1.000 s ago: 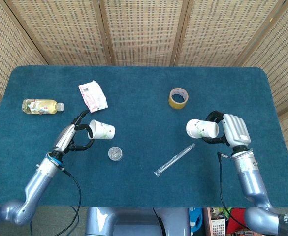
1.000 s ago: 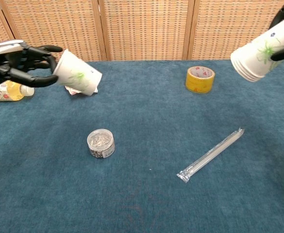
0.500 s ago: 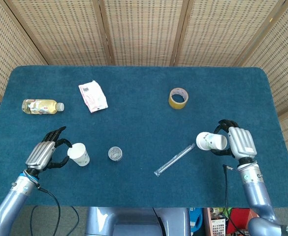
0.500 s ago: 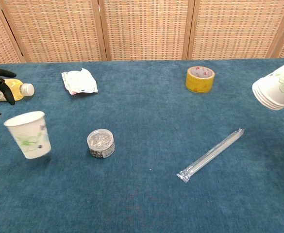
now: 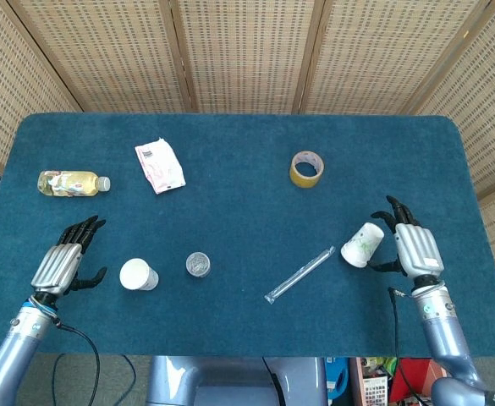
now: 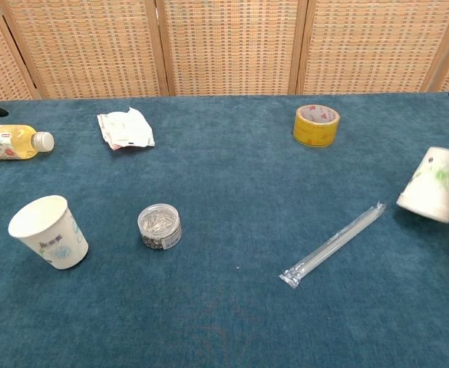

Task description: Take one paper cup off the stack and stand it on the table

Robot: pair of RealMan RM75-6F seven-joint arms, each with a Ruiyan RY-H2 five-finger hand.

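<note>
Beside spread left hand [image 5: 59,266] stands tapered paper cup [image 5: 137,275] (right hand [image 5: 415,249] spread too).

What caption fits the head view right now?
Single paper cup stands beside open left hand; cup stack tilts by open right hand.

Single cup [image 5: 137,274] sitting mouth-up toward the tabletop's [image 5: 230,144] front left, small round tub [image 5: 198,264] just beside it on the right. Wrapped straw [image 5: 300,275] lying diagonally further right, cup stack [image 5: 362,244] tipping near the right edge. Tape roll [image 5: 305,168] behind those. Packet [image 5: 159,165] and bottle [image 5: 72,182] lying back left.
</note>
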